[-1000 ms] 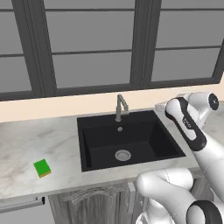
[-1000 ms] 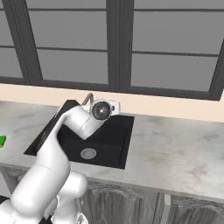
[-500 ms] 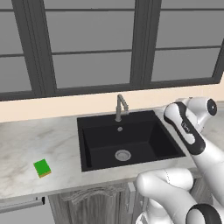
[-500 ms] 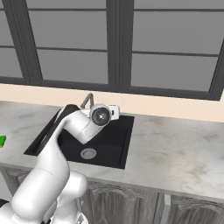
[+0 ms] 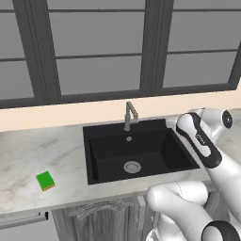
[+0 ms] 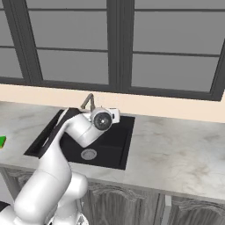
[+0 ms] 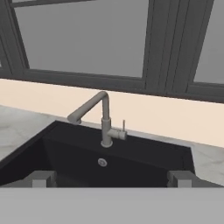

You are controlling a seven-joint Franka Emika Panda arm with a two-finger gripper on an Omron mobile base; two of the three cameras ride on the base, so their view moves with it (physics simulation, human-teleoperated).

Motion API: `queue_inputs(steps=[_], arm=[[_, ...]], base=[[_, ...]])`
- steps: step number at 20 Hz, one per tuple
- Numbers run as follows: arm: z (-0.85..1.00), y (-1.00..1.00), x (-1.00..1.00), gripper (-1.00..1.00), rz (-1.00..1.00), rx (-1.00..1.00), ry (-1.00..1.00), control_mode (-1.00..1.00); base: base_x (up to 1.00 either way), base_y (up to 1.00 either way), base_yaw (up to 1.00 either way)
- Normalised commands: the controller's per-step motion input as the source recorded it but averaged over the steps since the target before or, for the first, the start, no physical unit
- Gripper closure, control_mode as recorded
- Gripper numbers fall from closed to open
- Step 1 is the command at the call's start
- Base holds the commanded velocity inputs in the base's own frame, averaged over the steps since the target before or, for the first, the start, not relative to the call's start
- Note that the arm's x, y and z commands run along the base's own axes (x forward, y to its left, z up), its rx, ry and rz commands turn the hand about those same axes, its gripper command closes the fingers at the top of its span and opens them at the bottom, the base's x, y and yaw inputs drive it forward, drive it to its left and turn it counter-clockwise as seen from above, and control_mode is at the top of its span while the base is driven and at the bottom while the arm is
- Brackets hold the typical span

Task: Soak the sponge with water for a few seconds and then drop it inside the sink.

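Observation:
The green sponge (image 5: 45,180) lies flat on the marble counter, well left of the black sink (image 5: 109,147), and sits at the left edge of the right base view (image 6: 1,141). My gripper (image 7: 110,179) hovers over the sink's right side, facing the grey faucet (image 7: 104,120). It is open, its fingertips (image 7: 41,178) wide apart with nothing between them. The hand (image 6: 103,120) is far from the sponge. The water is out of view, with none at the spout. A round silver drain (image 5: 132,166) sits in the basin floor.
Dark-framed windows (image 5: 99,70) rise behind a beige backsplash. Marble counter (image 6: 176,154) stretches right of the sink. Wooden cabinet fronts (image 5: 94,219) run below the counter, and the arm's white elbow (image 5: 181,195) bulges at the counter's front edge.
The hand has sunk a little over the sink and turned slightly. The sponge lies where it was, and the jaws stay open.

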Motion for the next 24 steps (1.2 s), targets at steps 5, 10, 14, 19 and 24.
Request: queue_inputs(steps=[5,10,14,19,24], arm=[[0.0,0.0,-0.01,-1.0,0.14,0.0,-0.02,-1.0],[0.0,0.0,-0.02,-1.0,0.19,0.01,-0.01,-1.0],[0.0,0.0,-0.05,-1.0,0.17,0.02,-0.04,-1.0],[0.0,0.0,0.0,-1.0,0.1,0.0,-0.09,-1.0],[-0.17,0.06,0.0,-1.0,0.02,0.01,-0.14,-1.0]], base=[[0.0,0.0,0.0],[0.0,0.0,0.0],[0.0,0.0,0.0],[0.0,0.0,0.0],[0.0,0.0,0.0]])
